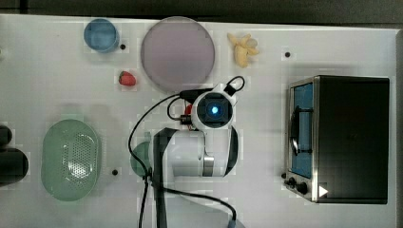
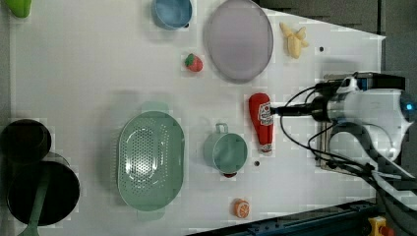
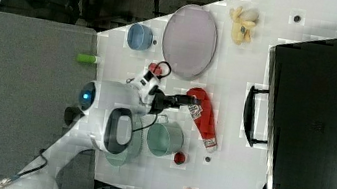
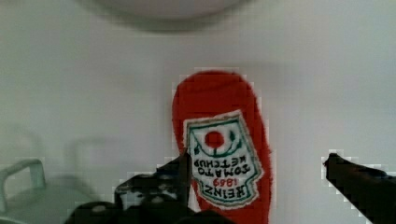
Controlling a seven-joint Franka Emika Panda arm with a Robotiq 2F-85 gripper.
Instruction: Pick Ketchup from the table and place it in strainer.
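Jaws spread wide, gripper [image 4: 254,182] straddling the Ketchup [image 4: 222,140] without gripping it.

Ketchup is lying flat on the white table [image 2: 88,73], just beside the teal mug [image 2: 226,151], its white label reading "HEINZ 1869 TOMATO KETCHUP". Well apart, toward the left view's left, the strainer [image 2: 150,162] is sitting with nothing in it; the blue bowl [image 2: 171,12] is likewise holding nothing.

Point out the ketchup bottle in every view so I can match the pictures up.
Top view: a red sliver of the ketchup bottle peeks out at the wrist's left edge.
Left view: lying flat, right of centre, beside the teal mug.
Right view: lying flat at centre, right of the mug.
Wrist view: centre, label up, between the open gripper fingers.
Shared landmark: the mug, beside the bottle.
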